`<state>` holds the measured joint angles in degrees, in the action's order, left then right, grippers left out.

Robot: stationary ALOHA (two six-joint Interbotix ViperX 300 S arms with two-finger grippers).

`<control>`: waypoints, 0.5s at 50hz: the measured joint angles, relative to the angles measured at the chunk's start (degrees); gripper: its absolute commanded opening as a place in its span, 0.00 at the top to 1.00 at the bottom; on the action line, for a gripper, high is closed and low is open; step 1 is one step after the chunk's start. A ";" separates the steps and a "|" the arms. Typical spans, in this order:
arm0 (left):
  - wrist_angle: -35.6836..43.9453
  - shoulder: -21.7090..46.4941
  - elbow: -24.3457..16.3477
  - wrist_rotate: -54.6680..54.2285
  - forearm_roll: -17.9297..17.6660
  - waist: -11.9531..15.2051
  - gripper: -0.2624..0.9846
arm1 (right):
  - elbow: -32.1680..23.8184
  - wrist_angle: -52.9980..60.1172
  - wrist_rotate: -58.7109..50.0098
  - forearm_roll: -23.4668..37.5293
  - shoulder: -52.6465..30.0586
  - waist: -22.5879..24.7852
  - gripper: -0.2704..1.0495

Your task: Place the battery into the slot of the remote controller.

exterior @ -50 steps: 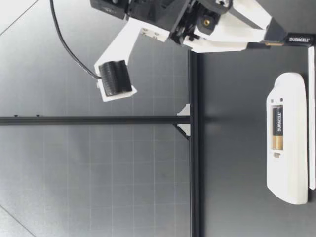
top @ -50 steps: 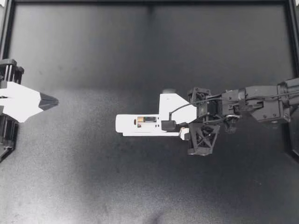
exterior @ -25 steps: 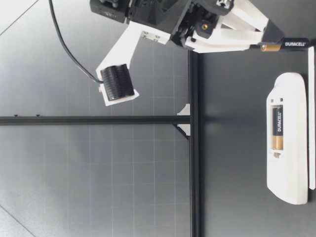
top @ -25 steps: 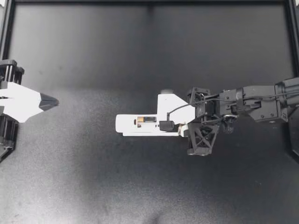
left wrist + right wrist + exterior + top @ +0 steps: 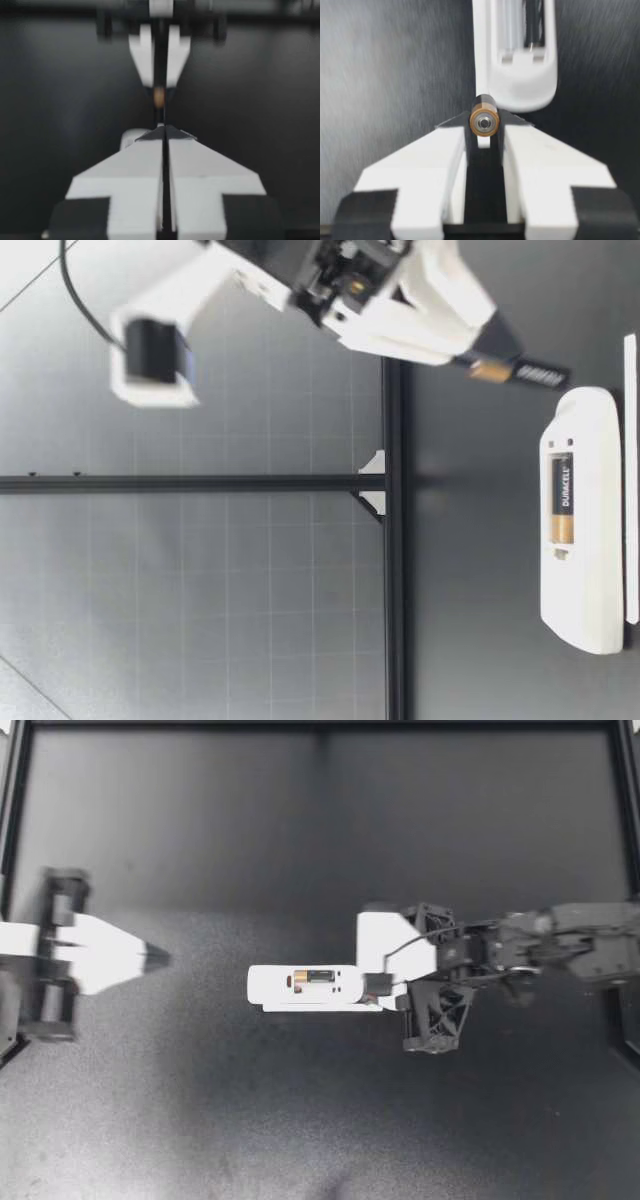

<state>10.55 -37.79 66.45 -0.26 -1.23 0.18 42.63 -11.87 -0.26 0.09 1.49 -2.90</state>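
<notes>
The white remote controller (image 5: pixel 290 988) lies at mid-table, its open slot holding one battery (image 5: pixel 314 978). My right gripper (image 5: pixel 384 990) hovers at the remote's right end, shut on a second battery (image 5: pixel 520 372). That battery is tilted just above the table beside the remote (image 5: pixel 580 540) in the low view. In the right wrist view its copper end (image 5: pixel 484 121) sits clamped between the fingers, with the remote (image 5: pixel 520 85) straight ahead. My left gripper (image 5: pixel 155 958) is shut and holds nothing, well left of the remote. It points at the remote and my other gripper in the left wrist view (image 5: pixel 162 131).
A thin white strip (image 5: pixel 630 480) lies along the remote's near side. Black frame rails (image 5: pixel 320 726) border the dark mat. A black rail (image 5: pixel 394 540) runs along the table edge in the low view.
My right gripper has closed on the loose battery, lifted and tilted it, and drawn back slightly to the right. My left arm has moved right, toward the remote.
</notes>
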 measured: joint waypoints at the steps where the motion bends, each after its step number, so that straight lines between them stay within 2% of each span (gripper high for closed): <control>1: -0.70 1.05 -0.62 -0.09 0.00 0.00 0.92 | 0.62 1.85 0.00 0.09 0.26 0.09 0.77; 13: -6.15 11.34 -5.54 -0.09 0.00 0.88 0.92 | 7.82 23.38 0.00 0.00 1.85 -0.35 0.77; 25: -9.67 19.69 -9.58 0.00 0.00 1.58 0.92 | 10.20 34.72 0.26 0.00 -0.79 -0.53 0.77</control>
<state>0.88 -18.11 56.87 -0.26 -1.23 1.76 52.82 22.85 0.00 0.09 0.70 -3.43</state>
